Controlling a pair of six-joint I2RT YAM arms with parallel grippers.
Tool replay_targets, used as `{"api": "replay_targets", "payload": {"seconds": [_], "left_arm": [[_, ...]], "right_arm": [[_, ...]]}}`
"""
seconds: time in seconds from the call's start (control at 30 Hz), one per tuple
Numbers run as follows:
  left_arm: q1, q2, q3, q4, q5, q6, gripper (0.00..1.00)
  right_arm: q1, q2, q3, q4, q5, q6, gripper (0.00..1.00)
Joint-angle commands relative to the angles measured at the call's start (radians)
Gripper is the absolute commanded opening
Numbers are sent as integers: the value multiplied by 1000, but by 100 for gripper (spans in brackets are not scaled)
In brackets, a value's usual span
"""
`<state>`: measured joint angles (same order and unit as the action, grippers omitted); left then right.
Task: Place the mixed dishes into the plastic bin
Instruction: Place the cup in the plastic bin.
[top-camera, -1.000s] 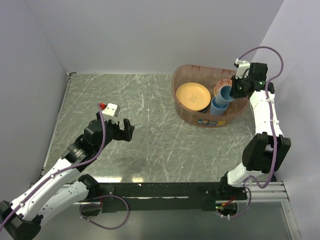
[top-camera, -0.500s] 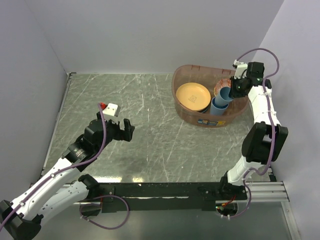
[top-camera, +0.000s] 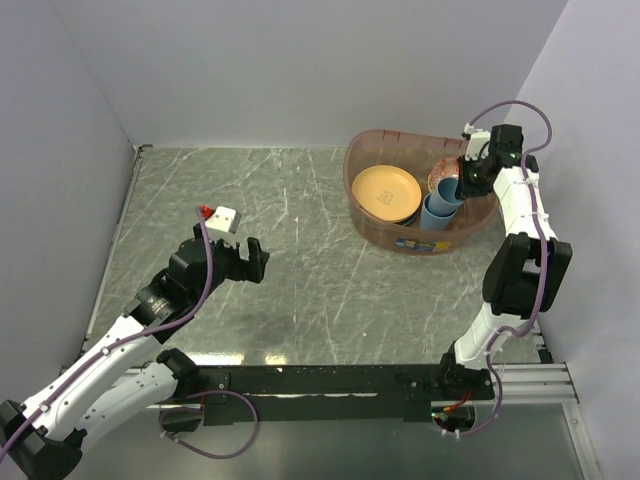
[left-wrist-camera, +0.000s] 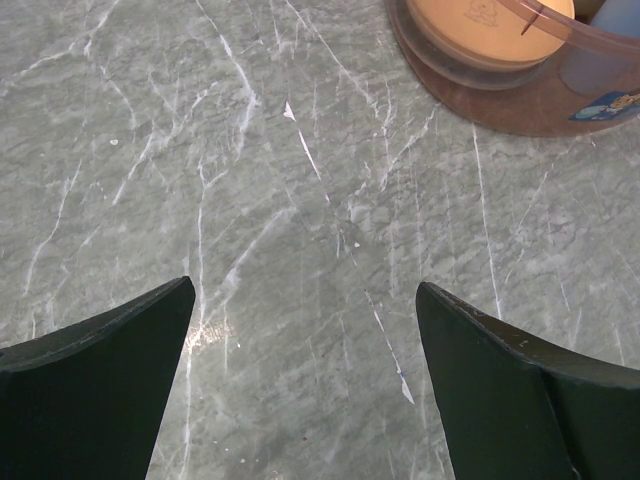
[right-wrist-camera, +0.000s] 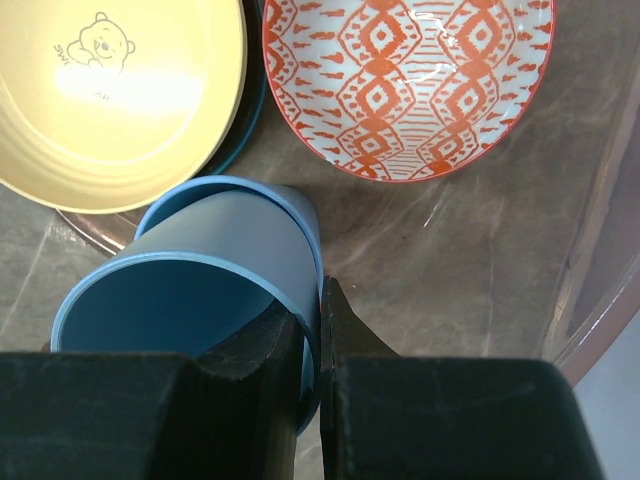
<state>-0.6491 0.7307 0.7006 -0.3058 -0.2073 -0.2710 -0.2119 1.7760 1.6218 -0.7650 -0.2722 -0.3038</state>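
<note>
Pinching blue cup (right-wrist-camera: 205, 245): right end effector (right-wrist-camera: 318, 312)

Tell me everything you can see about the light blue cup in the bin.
The light blue cup is smooth, matte plastic, open-mouthed and tilted, inside the plastic bin. It lies beside the yellow-orange plate, near the red-patterned bowl. The right gripper pinches its wall at the rim, one finger inside, one outside. A second blue rim shows right behind it.
</note>
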Motion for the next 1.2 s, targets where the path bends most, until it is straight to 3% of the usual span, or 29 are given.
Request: {"api": "replay_targets", "payload": {"seconds": [0.0,0.57,0.77,0.97,1.17], "left_arm": [[3,3,27,11,-1,16,99],[3,4,28,10,-1,16,99],[2,3,28,11,-1,18,99],[2,-1,30,11,-1,18,99],[3,-7,28,11,-4,15,99]], "right_arm": [[-4,17,61,-2,2,2,3],[-4,40,59,-30,-13,-9,14],[-6,34,66,-40,-15,-20,27],[-6,2,87,-65,-16,-43,55],[-6,-53,98,-72,-7,-57,59]]}}
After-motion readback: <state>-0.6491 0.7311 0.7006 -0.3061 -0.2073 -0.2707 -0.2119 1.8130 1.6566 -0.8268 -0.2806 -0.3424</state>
